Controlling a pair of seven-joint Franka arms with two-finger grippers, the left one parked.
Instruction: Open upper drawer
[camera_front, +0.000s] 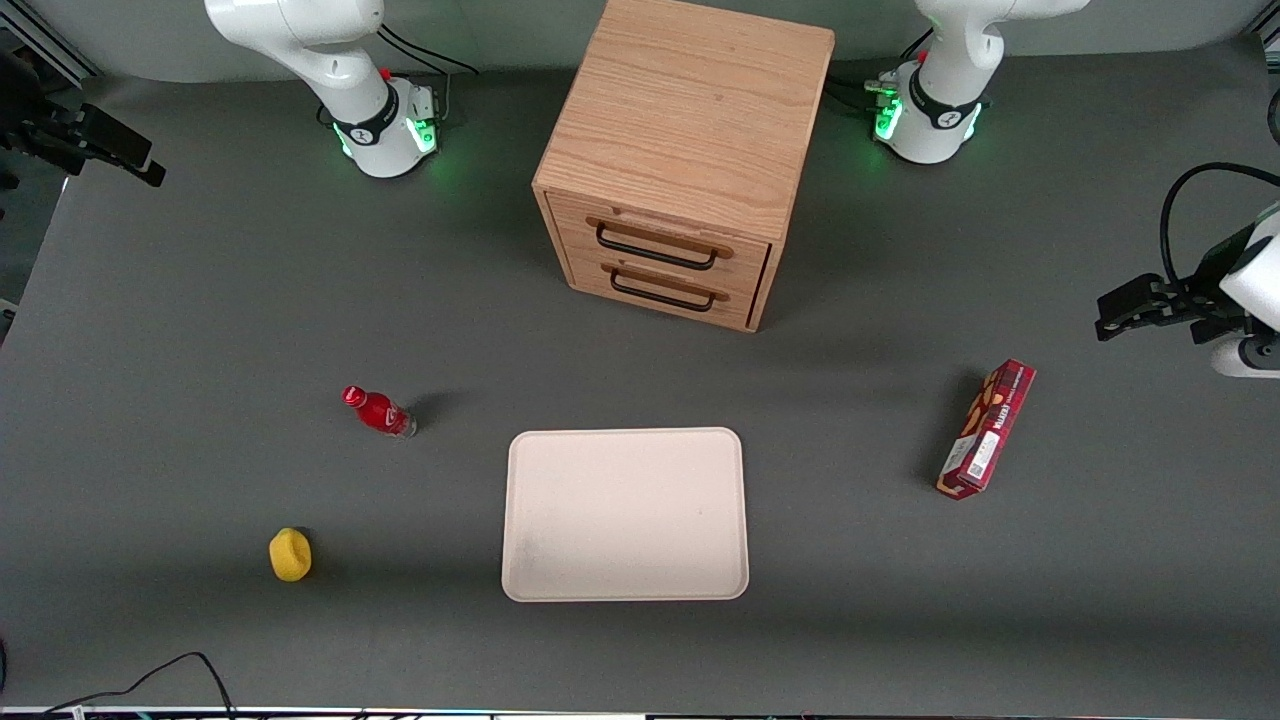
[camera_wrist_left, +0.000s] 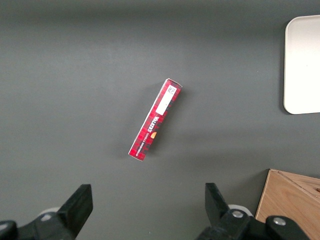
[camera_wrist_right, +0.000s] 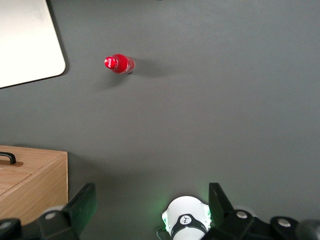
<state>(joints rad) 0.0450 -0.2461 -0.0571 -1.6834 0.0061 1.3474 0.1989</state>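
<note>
The wooden cabinet (camera_front: 690, 110) stands at the middle of the table, farther from the front camera than the tray. Its upper drawer (camera_front: 655, 232) is closed, with its black wire handle (camera_front: 655, 250) just above the matching bottom drawer (camera_front: 665, 290). My gripper (camera_front: 140, 160) hangs high at the working arm's end of the table, well away from the cabinet. It is open (camera_wrist_right: 152, 202), with its fingers (camera_wrist_right: 85, 205) wide apart and nothing between them. The right wrist view catches one corner of the cabinet (camera_wrist_right: 30, 180) and an end of a handle (camera_wrist_right: 7, 159).
A red bottle (camera_front: 378, 411) (camera_wrist_right: 119, 64) stands between my gripper and the white tray (camera_front: 625, 515) (camera_wrist_right: 25, 40). A yellow object (camera_front: 290, 554) lies nearer the front camera. A red carton (camera_front: 986, 430) (camera_wrist_left: 155, 120) lies toward the parked arm's end. The arm's base (camera_front: 385, 130) (camera_wrist_right: 187, 220) stands beside the cabinet.
</note>
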